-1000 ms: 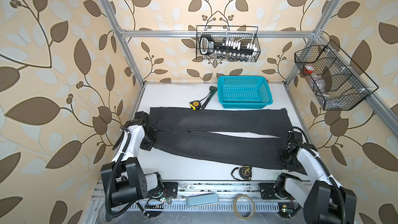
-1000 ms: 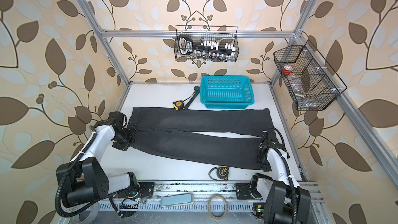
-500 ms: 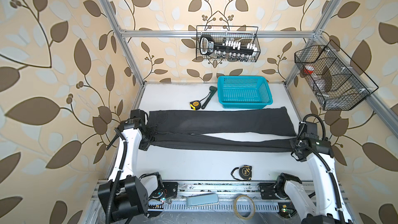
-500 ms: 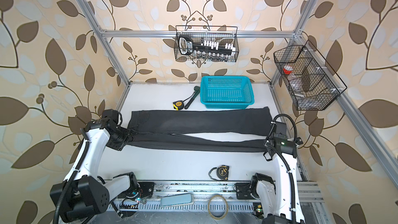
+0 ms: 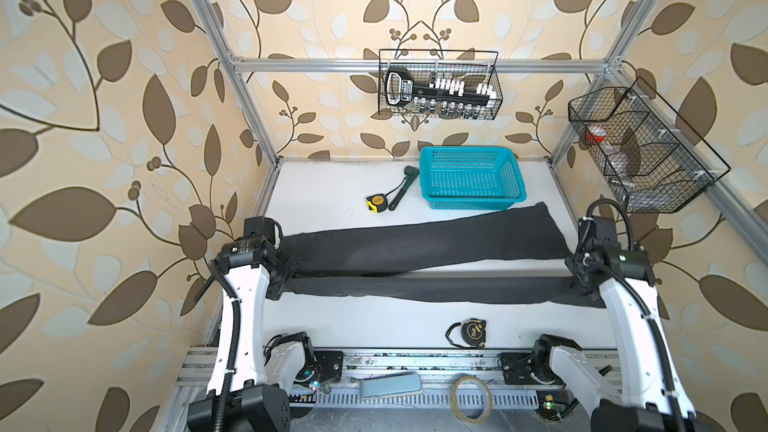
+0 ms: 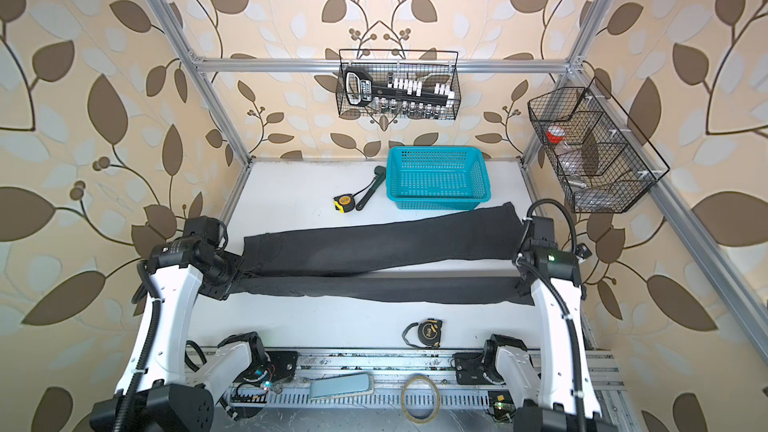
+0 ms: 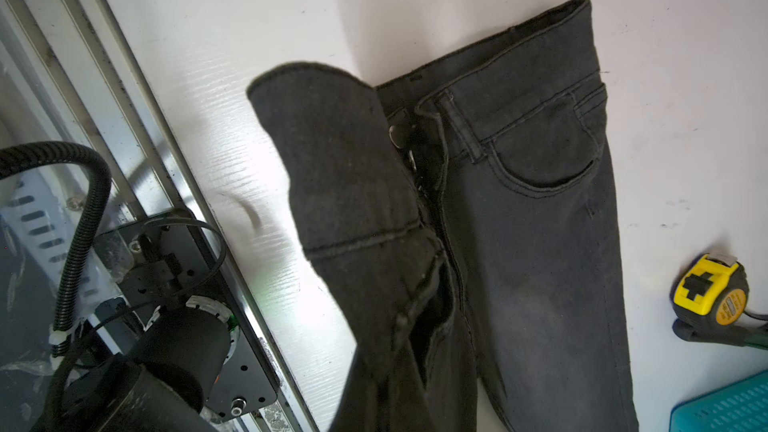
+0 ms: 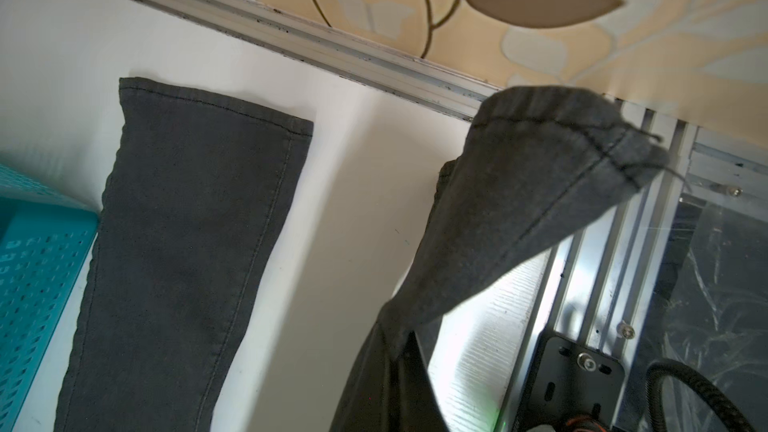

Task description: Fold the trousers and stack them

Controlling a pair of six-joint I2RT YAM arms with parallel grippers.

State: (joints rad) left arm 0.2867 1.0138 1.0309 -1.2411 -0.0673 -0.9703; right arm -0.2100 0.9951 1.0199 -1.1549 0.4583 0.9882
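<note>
White link shells on the left arm (image 5: 245,313) and right arm (image 5: 627,317), black joint housings, ribbed black conduit (image 5: 235,326) zip-tied alongside. Behind the right gripper (image 6: 522,279), a green light (image 6: 552,258) glows.

The trousers (image 5: 415,243) are seen as matt charcoal denim cloth, faintly faded in patches, with raised stitched seams and small metal buttons at the fly. The table (image 5: 332,189) is shown as a smooth white board with a soft sheen, finely ribbed along its near left edge. The basket (image 5: 469,203) is moulded in perforated turquoise plastic, slightly glossy. The frame (image 5: 311,65) is made of brushed silvery metal profile. The wire basket (image 5: 495,85) on the far wall is formed of thin black wire. The tape measure (image 7: 706,288) is cased in yellow and black plastic, and the cable conduit (image 7: 77,222) in ribbed black plastic.
</note>
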